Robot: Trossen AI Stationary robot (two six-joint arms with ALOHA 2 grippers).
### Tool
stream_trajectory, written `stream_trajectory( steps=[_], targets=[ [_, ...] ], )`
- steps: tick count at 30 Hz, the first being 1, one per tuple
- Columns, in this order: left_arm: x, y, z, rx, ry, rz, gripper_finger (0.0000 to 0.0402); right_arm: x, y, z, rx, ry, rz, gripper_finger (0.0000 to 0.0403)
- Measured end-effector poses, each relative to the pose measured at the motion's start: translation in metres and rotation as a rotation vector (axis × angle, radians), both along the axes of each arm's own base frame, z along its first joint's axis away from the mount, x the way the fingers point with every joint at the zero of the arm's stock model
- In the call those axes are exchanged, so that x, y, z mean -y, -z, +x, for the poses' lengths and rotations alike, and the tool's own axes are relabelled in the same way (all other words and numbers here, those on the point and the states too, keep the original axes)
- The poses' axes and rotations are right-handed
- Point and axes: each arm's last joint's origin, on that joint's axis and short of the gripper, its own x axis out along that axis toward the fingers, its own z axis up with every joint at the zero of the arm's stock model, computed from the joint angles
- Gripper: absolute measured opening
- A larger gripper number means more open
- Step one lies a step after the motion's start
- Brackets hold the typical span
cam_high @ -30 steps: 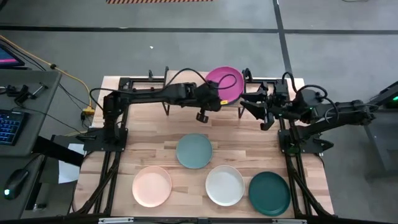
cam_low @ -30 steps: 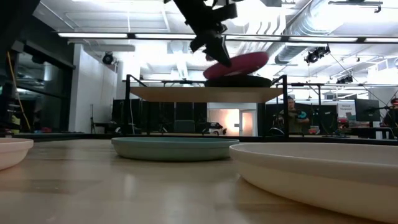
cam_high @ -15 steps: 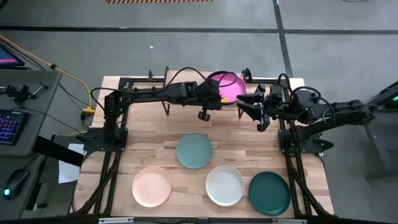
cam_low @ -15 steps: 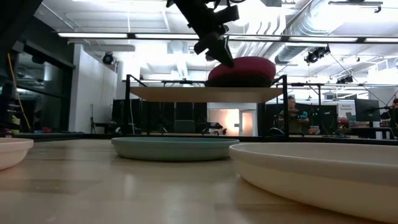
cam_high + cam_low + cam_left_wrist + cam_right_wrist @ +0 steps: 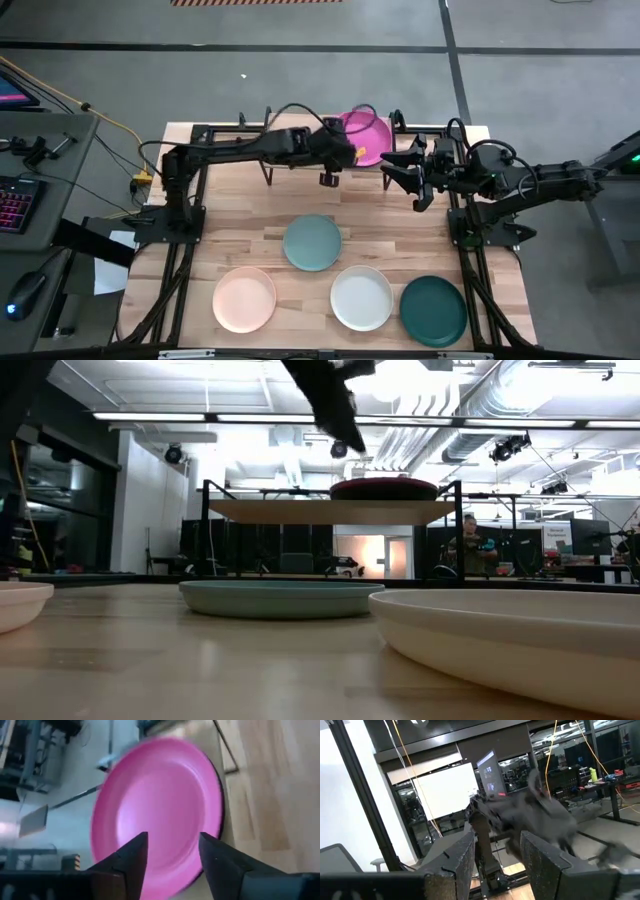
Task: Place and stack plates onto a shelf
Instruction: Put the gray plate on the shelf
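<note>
Magenta plate (image 5: 368, 137) flat on black plate (image 5: 385, 492) at shelf (image 5: 330, 510) right end, stacked to save board space. Left gripper (image 5: 352, 152) apart, clear of rim. Right gripper (image 5: 400, 172) apart, waiting beside shelf. Four plates on counter (image 5: 250, 205).

The left arm is stretched from the table's left side toward the far middle; its left gripper (image 5: 345, 155) is held raised with the fingers (image 5: 132, 855) parted; the right arm is folded at the far right, its right gripper (image 5: 400, 170) held with fingers apart.
</note>
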Motion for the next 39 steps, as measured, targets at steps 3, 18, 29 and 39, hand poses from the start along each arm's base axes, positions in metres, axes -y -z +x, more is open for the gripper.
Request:
stream_trajectory(
  steps=[3, 18, 29, 39],
  targets=[
    [0.01, -0.033, -0.026, 0.103, -0.036, -0.15, 0.018, 0.0, 0.0, 0.0, -0.001, 0.001, -0.005, 0.0145],
    [0.079, -0.078, -0.184, 0.786, 0.052, -0.758, 0.0162, 0.0, 0.014, 0.002, -0.149, 0.006, -0.052, 0.0145],
    [0.096, -0.04, -0.231, 0.947, 0.074, -0.922, 0.0161, 0.0, 0.017, 0.002, -0.166, -0.008, 0.035, 0.0145],
    [0.095, -0.046, -0.236, 0.999, 0.09, -0.947, 0.0161, -0.005, 0.047, 0.051, -0.339, 0.0, 0.354, 0.0145]
  ],
)
